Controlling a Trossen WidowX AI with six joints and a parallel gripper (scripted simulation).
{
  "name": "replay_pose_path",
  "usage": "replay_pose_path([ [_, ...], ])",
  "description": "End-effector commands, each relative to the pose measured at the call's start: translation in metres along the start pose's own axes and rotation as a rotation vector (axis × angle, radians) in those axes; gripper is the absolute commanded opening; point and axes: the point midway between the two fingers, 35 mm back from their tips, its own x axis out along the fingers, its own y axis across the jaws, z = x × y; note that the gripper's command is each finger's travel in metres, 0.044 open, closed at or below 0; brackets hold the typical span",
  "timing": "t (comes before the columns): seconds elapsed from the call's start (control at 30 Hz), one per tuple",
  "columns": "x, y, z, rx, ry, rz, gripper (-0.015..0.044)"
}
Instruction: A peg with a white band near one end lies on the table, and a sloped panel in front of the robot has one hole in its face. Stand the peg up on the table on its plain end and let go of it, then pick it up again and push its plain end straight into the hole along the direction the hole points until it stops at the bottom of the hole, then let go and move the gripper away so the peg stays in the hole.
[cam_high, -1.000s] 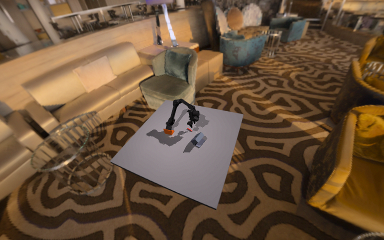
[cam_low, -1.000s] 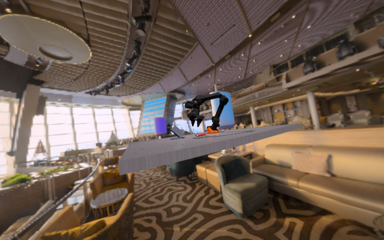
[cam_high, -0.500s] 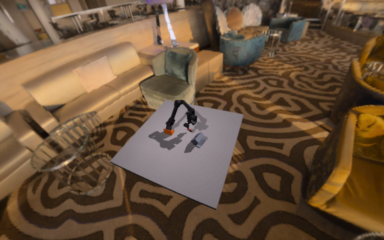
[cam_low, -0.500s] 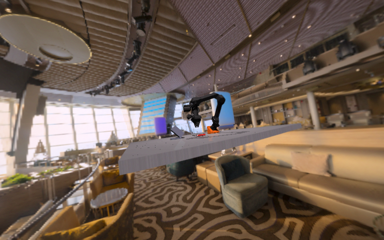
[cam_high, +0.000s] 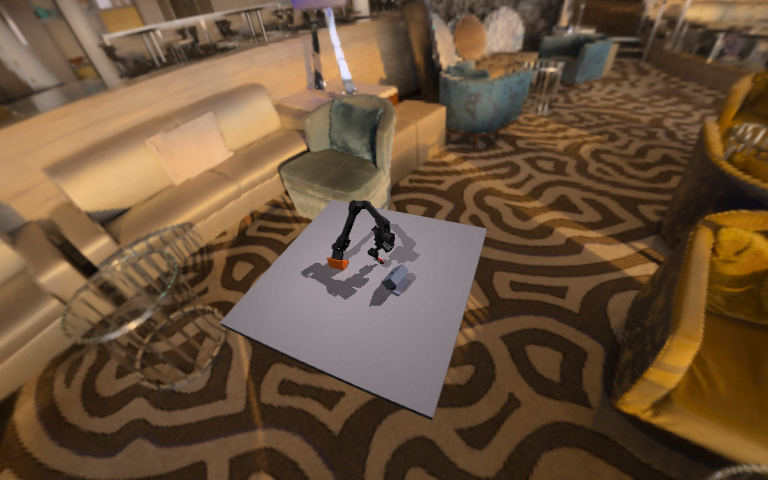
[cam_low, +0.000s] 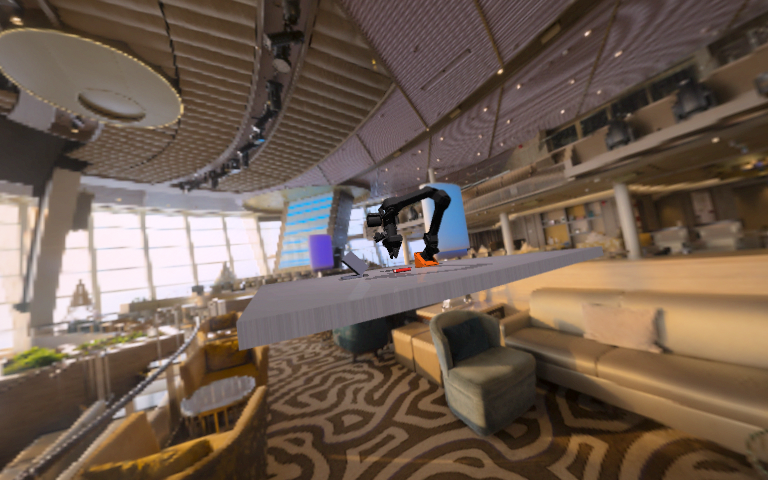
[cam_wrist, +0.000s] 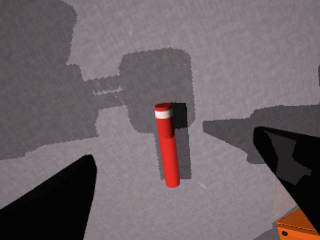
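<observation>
Black hand (cam_high: 377, 258) (cam_low: 393, 254) (cam_wrist: 176, 148) wide open (nothing held), above red peg (cam_high: 381, 260) (cam_low: 402, 270) (cam_wrist: 169, 150), approx.

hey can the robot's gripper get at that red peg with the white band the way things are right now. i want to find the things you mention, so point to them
Probably yes: the gripper (cam_high: 380, 255) (cam_low: 394, 255) (cam_wrist: 176, 148) is open above the red peg (cam_high: 381, 260) (cam_low: 402, 270) (cam_wrist: 170, 155), and nothing visible stands between them.

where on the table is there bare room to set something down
Widest: the near half of the table in the top view, between the sloped panel and the near edge. Another lies right of the panel, up to the table's right edge. Crowded: between orange base and panel, where the peg lies under open jaws.
</observation>
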Motion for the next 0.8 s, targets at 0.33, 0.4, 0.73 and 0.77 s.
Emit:
replay_pose_path([
  [0.33,0.024,0.0,-0.001,0.008,0.004,0.003,0.044],
  [0.4,0.027,0.0,-0.001,0.008,0.004,0.003,0.044],
  [0.73,0.043,0.0,-0.002,0.007,0.005,0.005,0.044],
  [0.77,0.044,0.0,-0.002,0.007,0.005,0.005,0.044],
])
